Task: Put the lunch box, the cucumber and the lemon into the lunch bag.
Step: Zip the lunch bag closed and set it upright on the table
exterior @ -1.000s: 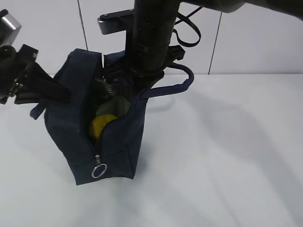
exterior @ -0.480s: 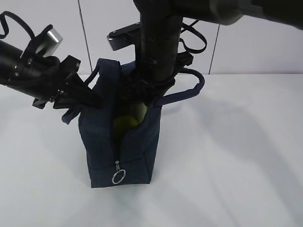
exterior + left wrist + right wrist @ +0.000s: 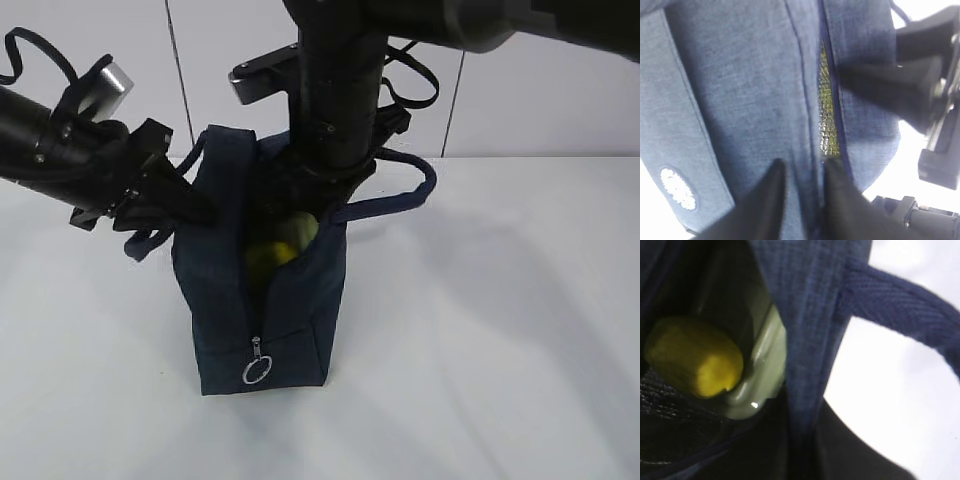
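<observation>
Lunch bag (image 3: 225, 270) fabric sits pinched at its upper left wall between the two dark fingers (image 3: 765, 200) of the left gripper (image 3: 185, 205); the wrist view shows the jaws narrowly parted with a fold of navy cloth between them, beside the open zipper slit and its silvery lining. The right gripper (image 3: 300, 205) is at the bag's right wall edge, with the navy fabric running between its fingers. Just beneath it, inside the bag, lie the lemon (image 3: 692, 356) and the pale green lid of the lunch box (image 3: 762, 375), touching one another. The cucumber is not visible in any view. The bag stands upright on the white table (image 3: 500, 330), zipper ring pull (image 3: 257, 371) hanging low on the front end, one handle (image 3: 395, 195) looping to the right. Judgement: the bag is soft and will sag or close when released, so hold is best taken on the wall edge near the zipper or on a handle. The lunch box looks rigid with a smooth lid; the lemon is firm, round and liable to roll.
</observation>
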Controlling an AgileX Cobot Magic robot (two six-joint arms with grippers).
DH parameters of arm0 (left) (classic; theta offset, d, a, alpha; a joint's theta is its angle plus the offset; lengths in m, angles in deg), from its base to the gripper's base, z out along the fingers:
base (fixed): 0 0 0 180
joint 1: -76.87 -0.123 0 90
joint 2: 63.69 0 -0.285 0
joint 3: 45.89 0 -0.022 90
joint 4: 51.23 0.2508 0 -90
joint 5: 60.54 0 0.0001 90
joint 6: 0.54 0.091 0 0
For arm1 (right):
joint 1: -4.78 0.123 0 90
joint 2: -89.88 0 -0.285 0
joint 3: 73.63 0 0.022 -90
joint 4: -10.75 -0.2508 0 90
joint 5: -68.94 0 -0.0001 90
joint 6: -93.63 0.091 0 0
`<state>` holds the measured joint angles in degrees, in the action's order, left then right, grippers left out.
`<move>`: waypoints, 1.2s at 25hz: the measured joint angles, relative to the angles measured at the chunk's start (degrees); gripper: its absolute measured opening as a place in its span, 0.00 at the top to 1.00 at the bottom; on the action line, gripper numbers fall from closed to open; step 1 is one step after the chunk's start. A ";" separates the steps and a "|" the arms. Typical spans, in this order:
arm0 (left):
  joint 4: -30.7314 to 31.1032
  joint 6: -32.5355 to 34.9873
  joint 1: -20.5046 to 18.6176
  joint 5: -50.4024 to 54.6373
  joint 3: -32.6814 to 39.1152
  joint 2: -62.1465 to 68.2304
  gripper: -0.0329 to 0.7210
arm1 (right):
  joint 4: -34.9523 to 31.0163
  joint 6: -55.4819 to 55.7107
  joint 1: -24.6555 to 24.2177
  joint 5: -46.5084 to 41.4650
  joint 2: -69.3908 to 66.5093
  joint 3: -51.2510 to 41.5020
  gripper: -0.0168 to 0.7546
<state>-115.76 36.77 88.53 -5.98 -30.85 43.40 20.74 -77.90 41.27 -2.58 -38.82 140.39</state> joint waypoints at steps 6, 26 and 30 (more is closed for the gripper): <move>-0.09 0.00 0.04 -0.72 0.00 0.00 0.69 | 0.00 -1.77 0.00 0.05 -0.34 0.00 0.54; -0.53 0.00 -3.28 7.98 -1.26 -1.56 0.31 | -1.06 -4.32 -0.05 0.17 7.49 0.00 0.46; -0.28 0.00 -4.63 12.23 -4.20 -1.65 0.31 | -1.76 -5.63 -0.05 0.08 9.74 0.00 0.46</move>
<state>-116.04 36.77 83.90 6.25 -35.04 41.75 18.98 -83.54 41.22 -2.50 -29.07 140.39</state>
